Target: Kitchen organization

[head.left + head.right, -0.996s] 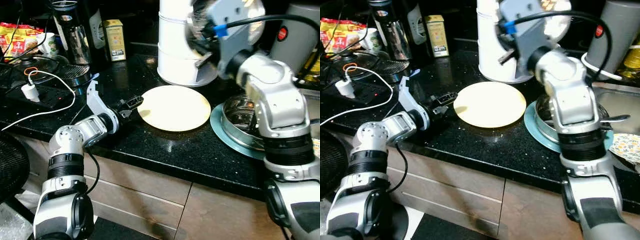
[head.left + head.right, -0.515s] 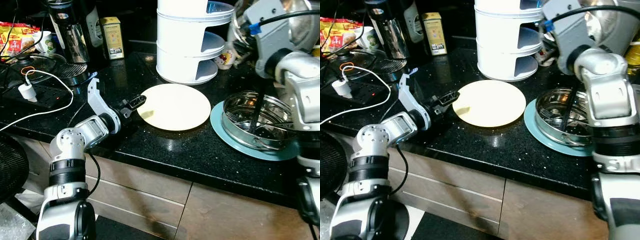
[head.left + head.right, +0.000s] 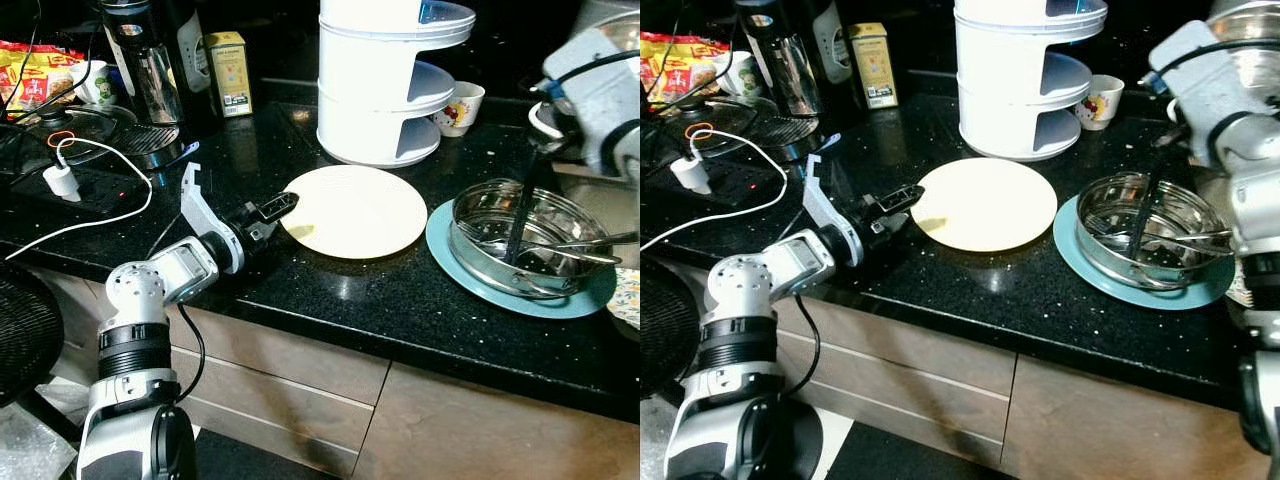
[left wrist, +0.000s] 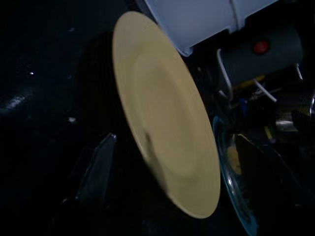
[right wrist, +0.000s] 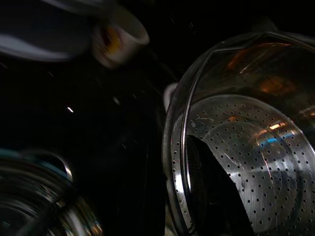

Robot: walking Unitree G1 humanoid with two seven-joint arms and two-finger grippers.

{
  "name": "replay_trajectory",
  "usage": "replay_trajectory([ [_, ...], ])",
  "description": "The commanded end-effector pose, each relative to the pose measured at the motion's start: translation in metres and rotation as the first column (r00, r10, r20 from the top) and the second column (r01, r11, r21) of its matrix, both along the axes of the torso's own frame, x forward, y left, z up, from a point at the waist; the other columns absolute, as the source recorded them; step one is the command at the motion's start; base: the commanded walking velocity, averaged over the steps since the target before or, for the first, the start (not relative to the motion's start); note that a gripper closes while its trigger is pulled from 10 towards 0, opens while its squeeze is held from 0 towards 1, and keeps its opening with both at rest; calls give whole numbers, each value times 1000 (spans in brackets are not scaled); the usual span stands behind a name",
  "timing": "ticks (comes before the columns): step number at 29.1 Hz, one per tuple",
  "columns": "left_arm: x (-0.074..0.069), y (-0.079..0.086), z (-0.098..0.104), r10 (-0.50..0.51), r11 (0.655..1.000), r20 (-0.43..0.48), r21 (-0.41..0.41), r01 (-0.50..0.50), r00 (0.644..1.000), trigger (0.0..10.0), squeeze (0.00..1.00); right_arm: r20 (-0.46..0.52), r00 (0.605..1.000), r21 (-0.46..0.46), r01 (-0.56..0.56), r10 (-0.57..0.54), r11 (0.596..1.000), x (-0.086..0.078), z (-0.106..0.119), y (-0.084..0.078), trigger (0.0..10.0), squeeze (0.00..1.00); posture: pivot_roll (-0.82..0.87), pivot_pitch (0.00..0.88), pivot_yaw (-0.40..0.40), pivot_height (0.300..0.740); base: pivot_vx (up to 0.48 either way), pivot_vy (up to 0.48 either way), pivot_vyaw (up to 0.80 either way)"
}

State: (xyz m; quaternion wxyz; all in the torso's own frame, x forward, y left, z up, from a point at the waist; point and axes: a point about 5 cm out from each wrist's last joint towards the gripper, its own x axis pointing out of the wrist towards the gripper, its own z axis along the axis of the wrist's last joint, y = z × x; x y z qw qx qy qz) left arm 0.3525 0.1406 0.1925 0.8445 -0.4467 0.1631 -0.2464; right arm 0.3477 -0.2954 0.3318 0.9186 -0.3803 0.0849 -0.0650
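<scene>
Left claw [image 3: 268,211] hovers low over the black counter [image 3: 400,310], its tips at the near-left rim of the yellow plate [image 3: 354,211], which lies flat just ahead of it; can't tell if its fingers are spread or pinching the rim. Right of the plate, a steel bowl [image 3: 525,236] sits on a blue plate [image 3: 450,250]. Right claw [image 5: 216,196] holds a perforated steel colander [image 5: 256,147] above them; a white tiered rack [image 3: 385,90] stands behind.
</scene>
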Motion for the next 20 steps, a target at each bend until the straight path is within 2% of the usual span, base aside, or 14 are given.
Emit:
replay_trajectory([
  [1, 2, 2, -5, 17, 1000, -48, 4, -17, 999, 10000, 0, 2, 1000, -26, 18, -18, 1000, -2, 1, -6, 10000, 0, -58, 0, 24, 740, 0, 0, 0],
  [10, 9, 10, -15, 94, 995, -145, -12, -97, 985, 10000, 0, -11, 1000, -35, 17, -18, 999, -3, -1, -9, 10000, 0, -63, 0, 27, 740, 0, 0, 0],
  [17, 19, 6, -8, 37, 998, -167, -53, -47, 985, 10000, 0, -7, 1000, -23, -3, 2, 1000, -3, 1, -4, 10000, 0, -73, 0, 28, 740, 0, 0, 0],
  [20, 27, 5, -7, 26, 999, -194, -32, -33, 981, 10000, 0, -7, 1000, -19, -9, 9, 1000, -3, 1, -3, 10000, 0, -73, 0, 28, 740, 0, 0, 0],
])
